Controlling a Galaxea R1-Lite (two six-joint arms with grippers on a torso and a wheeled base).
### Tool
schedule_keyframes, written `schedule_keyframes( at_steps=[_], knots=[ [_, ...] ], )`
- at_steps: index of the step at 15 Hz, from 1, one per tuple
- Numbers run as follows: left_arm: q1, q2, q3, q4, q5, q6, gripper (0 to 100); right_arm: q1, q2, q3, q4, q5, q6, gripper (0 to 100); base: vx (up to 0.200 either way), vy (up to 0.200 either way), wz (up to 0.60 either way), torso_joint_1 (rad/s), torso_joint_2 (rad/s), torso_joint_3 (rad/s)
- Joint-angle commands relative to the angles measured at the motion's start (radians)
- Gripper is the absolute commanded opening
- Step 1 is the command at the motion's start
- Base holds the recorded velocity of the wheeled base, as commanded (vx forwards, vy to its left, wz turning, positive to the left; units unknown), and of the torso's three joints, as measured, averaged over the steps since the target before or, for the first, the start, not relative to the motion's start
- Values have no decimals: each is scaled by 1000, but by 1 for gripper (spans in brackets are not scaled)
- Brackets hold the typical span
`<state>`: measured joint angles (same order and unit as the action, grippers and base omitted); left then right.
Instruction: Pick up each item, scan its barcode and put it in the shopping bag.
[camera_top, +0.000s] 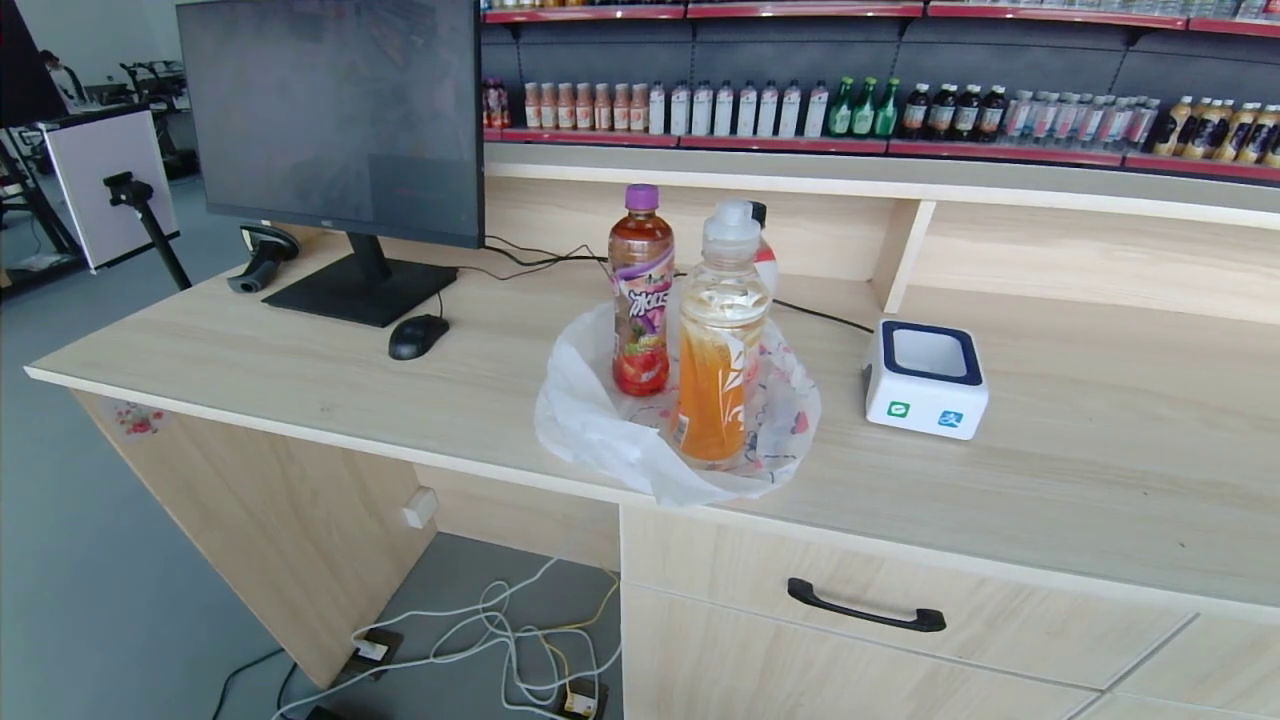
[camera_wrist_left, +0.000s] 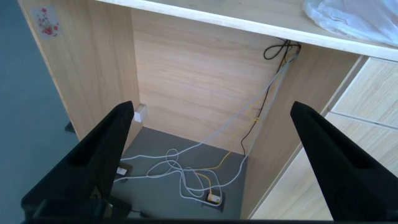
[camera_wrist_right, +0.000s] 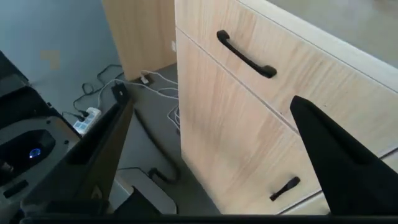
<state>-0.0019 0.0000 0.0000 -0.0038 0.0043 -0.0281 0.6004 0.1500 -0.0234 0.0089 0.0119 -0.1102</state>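
Bag (camera_top: 580, 410) of thin white plastic lies open and low on the tabletop (camera_top: 300, 370). Inside it we see a red bottle (camera_top: 640, 290) with a purple cap. Just beside it, nearer to us, is an orange bottle (camera_top: 718, 340) with a white cap. Both stand upright. A white scanner (camera_top: 925, 380) sits near the bag, on its right. A screen (camera_top: 340, 110) and a mouse (camera_top: 417, 335) are on the left of the tabletop. Our left claw (camera_wrist_left: 211, 106) is spread wide and holds nothing. It hangs low, facing the gap under the tabletop, above cables (camera_wrist_left: 186, 180) on the floor. Our right claw (camera_wrist_right: 211, 101) is wide and empty too, in front of a drawer (camera_wrist_right: 249, 118).
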Motion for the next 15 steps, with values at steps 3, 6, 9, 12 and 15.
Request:
schedule_keyframes(
  at_steps=[3,6,9,12,15],
  knots=[
    [0,0,0,-1,0,-1,100,-409,-50,5,-7,-52,21,100,0,0,0,0,0,0],
    [0,0,0,-1,0,-1,100,-580,-29,23,-10,-56,95,100,-67,0,0,-1,-1,2],
    [0,2,0,-1,0,-1,100,-597,-150,23,-9,-52,84,100,-200,0,0,15,5,2],
    [2,0,0,1,2,-1,100,-597,-150,22,-7,-47,69,100,-200,0,0,-4,1,4],
    [2,2,0,-1,2,-4,100,-597,-150,23,-7,-46,93,100,-200,0,-200,4,4,4]
  ],
)
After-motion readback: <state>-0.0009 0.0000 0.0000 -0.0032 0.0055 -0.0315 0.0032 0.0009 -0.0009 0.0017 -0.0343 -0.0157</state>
